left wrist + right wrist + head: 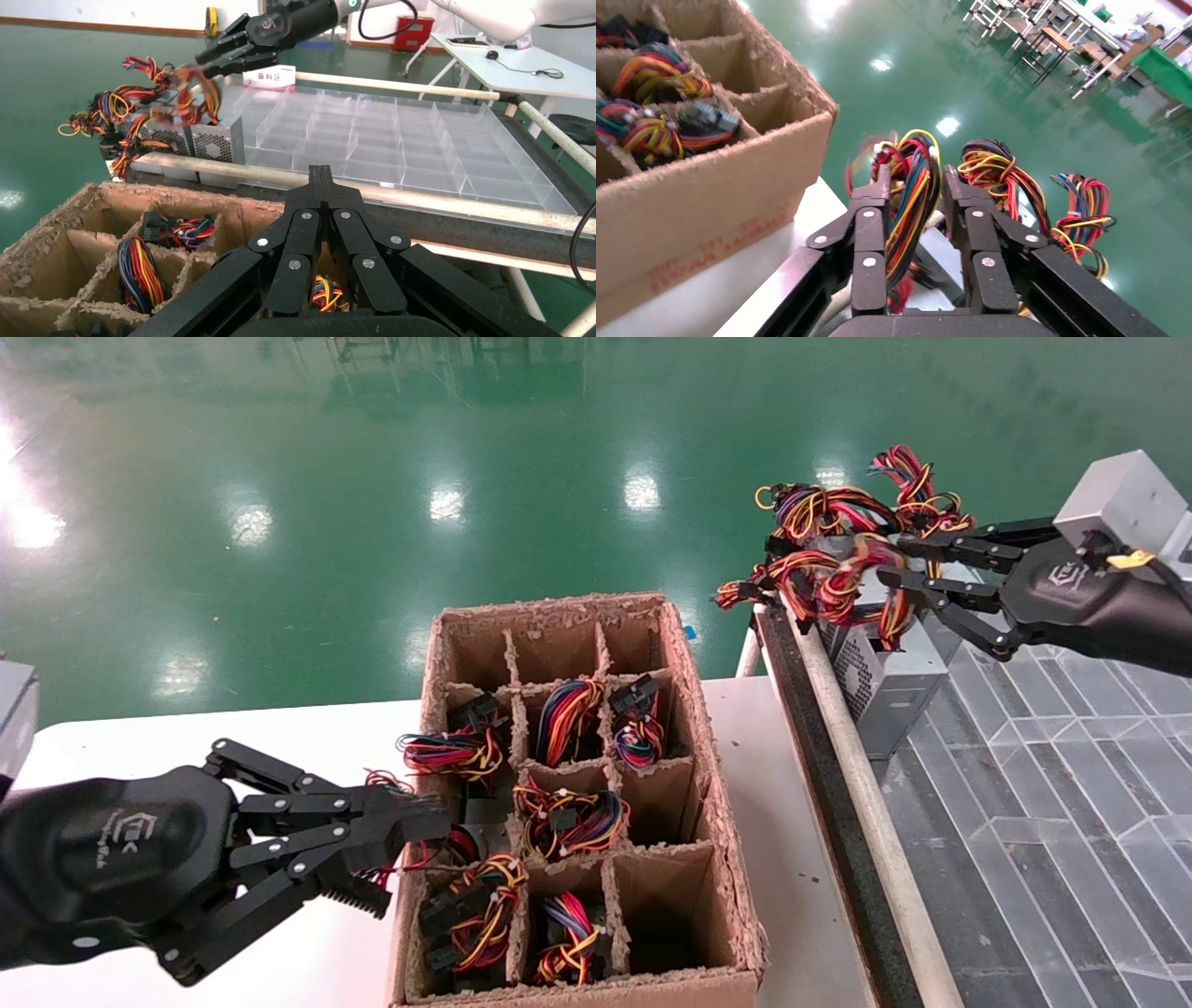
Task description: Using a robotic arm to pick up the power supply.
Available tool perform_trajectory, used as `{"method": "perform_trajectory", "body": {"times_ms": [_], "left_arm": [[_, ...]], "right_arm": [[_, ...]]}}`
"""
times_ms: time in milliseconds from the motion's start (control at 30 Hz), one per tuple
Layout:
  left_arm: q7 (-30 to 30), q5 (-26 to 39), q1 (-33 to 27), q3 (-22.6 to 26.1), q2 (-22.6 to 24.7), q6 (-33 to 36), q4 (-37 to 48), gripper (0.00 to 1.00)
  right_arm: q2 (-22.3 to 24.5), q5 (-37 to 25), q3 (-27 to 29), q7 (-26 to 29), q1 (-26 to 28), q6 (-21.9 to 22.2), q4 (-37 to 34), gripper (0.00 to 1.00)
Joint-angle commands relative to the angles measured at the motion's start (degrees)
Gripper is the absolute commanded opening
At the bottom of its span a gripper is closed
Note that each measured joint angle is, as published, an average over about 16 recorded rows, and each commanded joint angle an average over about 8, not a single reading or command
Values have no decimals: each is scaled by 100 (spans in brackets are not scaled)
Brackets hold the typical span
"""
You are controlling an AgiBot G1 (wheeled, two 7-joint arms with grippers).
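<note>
We see the power supply [885, 686], a grey metal box, standing at the far corner of the clear divided tray [1043, 784], beside the tray's pale rail [866, 794]. Its wire bundle [838, 570] rises above it, and our right gripper [899, 565] is opening its fingers around those wires, just over the box. Our left gripper [410, 850], fingers pressed together, hangs low at the near left edge of the brown cardboard box [717, 822], whose cells hold more wired units, on the white tabletop [186, 738].
</note>
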Motion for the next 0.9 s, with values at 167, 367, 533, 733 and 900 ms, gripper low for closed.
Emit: {"method": "perform_trajectory", "body": {"times_ms": [167,367,533,733,900], "left_arm": [[0,0,0,0,0,0,0,0],[0,0,0,0,0,0,0,0],[0,0,0,0,0,0,0,0],[0,0,0,0,0,0,0,0],[0,0,0,0,0,0,0,0]], "right_arm": [[136,565,264,123,-180,-211,118,100],[317,1305,590,328,-583,-475,212,100],[340,1497,615,411,-706,-578,296,100],[304,1634,546,478,-801,-697,456,100],[276,1760,492,534,-902,-799,593,100]]}}
